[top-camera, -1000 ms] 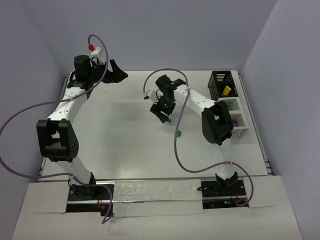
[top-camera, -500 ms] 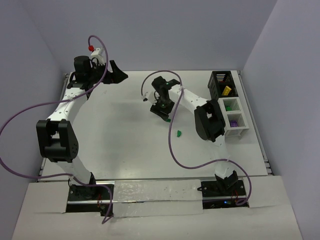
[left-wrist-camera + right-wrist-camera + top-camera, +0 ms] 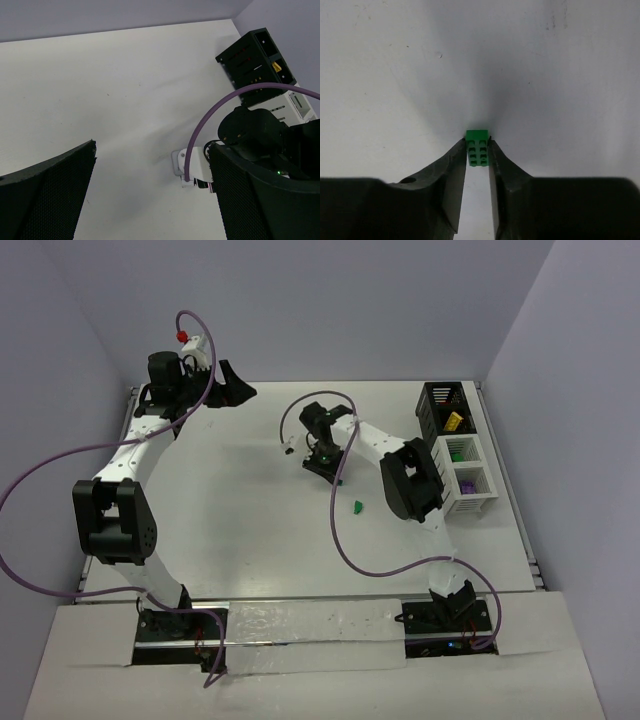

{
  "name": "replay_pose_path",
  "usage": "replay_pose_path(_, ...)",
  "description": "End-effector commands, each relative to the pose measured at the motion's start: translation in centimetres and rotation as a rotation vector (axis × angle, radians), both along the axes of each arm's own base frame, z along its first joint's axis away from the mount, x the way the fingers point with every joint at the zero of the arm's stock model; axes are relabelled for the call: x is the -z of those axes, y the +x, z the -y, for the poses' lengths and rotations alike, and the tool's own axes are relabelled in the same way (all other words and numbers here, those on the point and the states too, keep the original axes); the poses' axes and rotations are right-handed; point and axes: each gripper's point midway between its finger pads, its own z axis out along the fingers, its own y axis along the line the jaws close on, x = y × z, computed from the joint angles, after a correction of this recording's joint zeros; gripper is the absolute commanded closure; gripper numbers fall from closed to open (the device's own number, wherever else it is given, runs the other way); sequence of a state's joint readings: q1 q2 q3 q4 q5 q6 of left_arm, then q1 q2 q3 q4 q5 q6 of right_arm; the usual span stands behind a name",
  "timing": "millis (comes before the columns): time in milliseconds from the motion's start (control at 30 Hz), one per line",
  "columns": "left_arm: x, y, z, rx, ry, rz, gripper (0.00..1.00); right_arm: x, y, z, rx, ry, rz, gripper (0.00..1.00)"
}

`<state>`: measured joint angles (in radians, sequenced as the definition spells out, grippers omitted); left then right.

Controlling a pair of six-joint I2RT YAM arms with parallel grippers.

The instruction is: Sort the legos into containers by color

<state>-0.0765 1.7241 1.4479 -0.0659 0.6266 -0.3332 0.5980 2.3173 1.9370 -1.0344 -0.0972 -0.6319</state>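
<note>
A small green lego (image 3: pixel 477 148) sits studs-up on the white table, pinched between the fingertips of my right gripper (image 3: pixel 478 150), which is shut on it. From above, that gripper (image 3: pixel 336 476) reaches down mid-table with the brick (image 3: pixel 341 481) at its tips. A second green lego (image 3: pixel 357 506) lies loose just in front. The containers (image 3: pixel 478 478) stand at the right edge, with a black section (image 3: pixel 432 410) at the far end. They hold a yellow piece (image 3: pixel 453 421), green pieces (image 3: pixel 458 452) and a purple piece (image 3: pixel 466 483). My left gripper (image 3: pixel 234 386) hovers open at the far left, holding nothing.
In the left wrist view, wide-open fingers (image 3: pixel 45 197) frame bare table, the right arm's wrist (image 3: pixel 260 135) and its purple cable (image 3: pixel 220 107). The containers (image 3: pixel 295 102) show at the far right corner. Walls close the table at the back and both sides.
The right gripper has shifted a little to the left and lower, and its jaws have closed on the green lego. The left arm has not moved.
</note>
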Motion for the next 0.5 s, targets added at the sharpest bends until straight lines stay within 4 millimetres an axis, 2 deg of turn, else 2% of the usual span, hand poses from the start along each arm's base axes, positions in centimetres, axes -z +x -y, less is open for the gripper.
replay_pose_path(0,-1.9,-0.1,0.1,0.007,-0.014,0.053,0.01,0.9,0.0,0.6,-0.018,-0.046,0.010,0.80)
replay_pose_path(100,-1.9,0.0,0.2,0.010,-0.018,0.054,0.01,0.1,0.0,0.7,-0.014,-0.037,0.029,0.89)
replay_pose_path(233,-2.1,0.3,0.4,0.020,-0.026,0.061,0.01,-4.4,0.5,-0.6,0.023,0.100,0.107,1.00)
replay_pose_path(267,-2.1,0.3,0.5,0.025,-0.029,0.062,0.01,-6.5,1.0,-0.9,0.050,0.170,0.136,1.00)
replay_pose_path(300,-2.1,0.3,0.7,0.033,-0.031,0.064,0.01,-9.4,1.6,-1.0,0.081,0.266,0.172,1.00)
replay_pose_path(333,-2.0,0.3,0.9,0.036,-0.029,0.063,0.01,-11.4,2.2,-0.2,0.122,0.300,0.203,1.00)
replay_pose_path(367,-2.0,0.5,1.3,0.044,-0.016,0.075,0.01,-14.3,2.8,0.6,0.180,0.394,0.235,1.00)
replay_pose_path(400,-2.1,0.6,1.6,0.051,-0.005,0.087,0.01,-16.0,2.9,0.9,0.217,0.468,0.232,1.00)
replay_pose_path(433,-2.1,0.6,2.1,0.064,0.007,0.099,0.01,-16.3,2.8,1.0,0.225,0.483,0.229,1.00)
replay_pose_path(467,-2.2,0.4,2.9,0.077,0.027,0.117,0.01,-18.1,3.2,2.8,0.274,0.529,0.256,1.00)
